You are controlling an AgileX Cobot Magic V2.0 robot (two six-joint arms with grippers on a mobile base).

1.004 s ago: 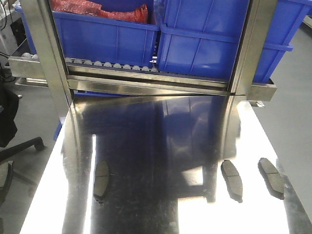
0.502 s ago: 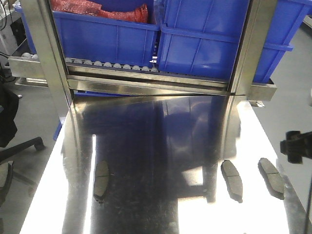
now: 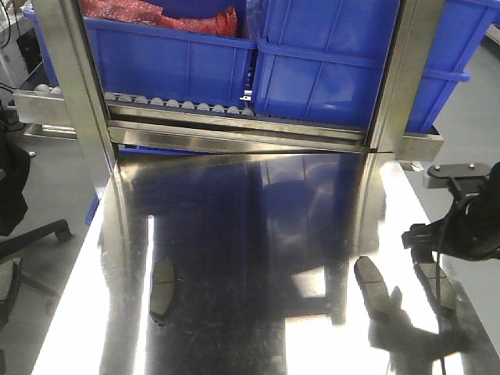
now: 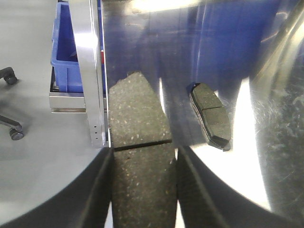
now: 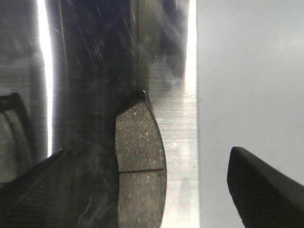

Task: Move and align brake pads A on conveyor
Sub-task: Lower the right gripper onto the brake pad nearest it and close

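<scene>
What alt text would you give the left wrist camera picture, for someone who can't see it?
A grey grooved brake pad fills the foreground, held between two dark gripper fingers. A second pad lies beyond it on the shiny steel table.

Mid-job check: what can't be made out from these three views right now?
Left wrist view: the near brake pad between the left gripper's fingers runs off the bottom edge. It is clamped.
Front view: the right gripper hides the top of the rightmost brake pad. The left gripper is outside the frame.
Right wrist view: the rightmost brake pad is cut off at the bottom edge.
Conveyor: partly hidden by the blue bins in the front view.
</scene>
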